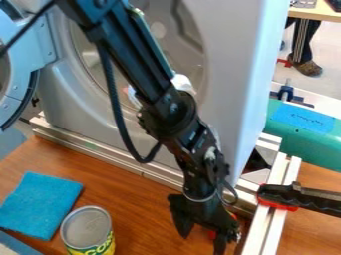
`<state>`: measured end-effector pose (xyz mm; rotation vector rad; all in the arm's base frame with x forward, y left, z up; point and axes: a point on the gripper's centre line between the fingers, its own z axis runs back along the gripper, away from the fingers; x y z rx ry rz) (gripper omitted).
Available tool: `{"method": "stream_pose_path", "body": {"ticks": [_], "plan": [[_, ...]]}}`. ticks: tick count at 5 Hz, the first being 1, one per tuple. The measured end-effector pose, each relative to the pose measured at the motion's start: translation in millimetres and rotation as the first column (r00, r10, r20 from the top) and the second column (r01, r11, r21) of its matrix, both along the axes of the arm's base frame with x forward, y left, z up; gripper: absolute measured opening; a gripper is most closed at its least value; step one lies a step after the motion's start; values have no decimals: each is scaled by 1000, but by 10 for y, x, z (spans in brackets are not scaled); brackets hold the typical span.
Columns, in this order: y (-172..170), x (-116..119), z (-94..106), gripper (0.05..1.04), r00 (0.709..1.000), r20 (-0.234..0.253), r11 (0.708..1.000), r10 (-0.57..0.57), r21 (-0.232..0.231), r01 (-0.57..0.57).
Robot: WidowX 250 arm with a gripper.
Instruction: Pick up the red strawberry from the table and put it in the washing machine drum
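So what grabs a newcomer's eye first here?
Probably the black arm, slanting down from the top edge across the pale, washer-like machine, jaws spread low over the brown table. Next, the bright blue cloth at lower left, with the can upright just right of it. Then the black clamp with red pads at the right edge, over the metal rails.

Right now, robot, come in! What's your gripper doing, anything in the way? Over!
Gripper open, beside metal rail. Something red behind it, mostly hidden. That rail might be in the way. Can and blue cloth farther off.
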<state>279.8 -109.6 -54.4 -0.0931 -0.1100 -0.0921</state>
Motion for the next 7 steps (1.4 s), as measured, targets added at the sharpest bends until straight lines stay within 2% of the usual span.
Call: {"method": "stream_pose_path", "body": {"ticks": [2, 5, 6, 7], "plan": [[-58, 39, -166, 1003, 1000, -31, 1000, -2, 13, 3], [-91, 231, -118, 1003, 1000, 20, 999, -8, 35, 7], [-100, 257, -152, 985, 1000, 15, 1000, -9, 29, 8], [-84, 318, -158, 893, 1000, 24, 1000, 2, 26, -3]]}}
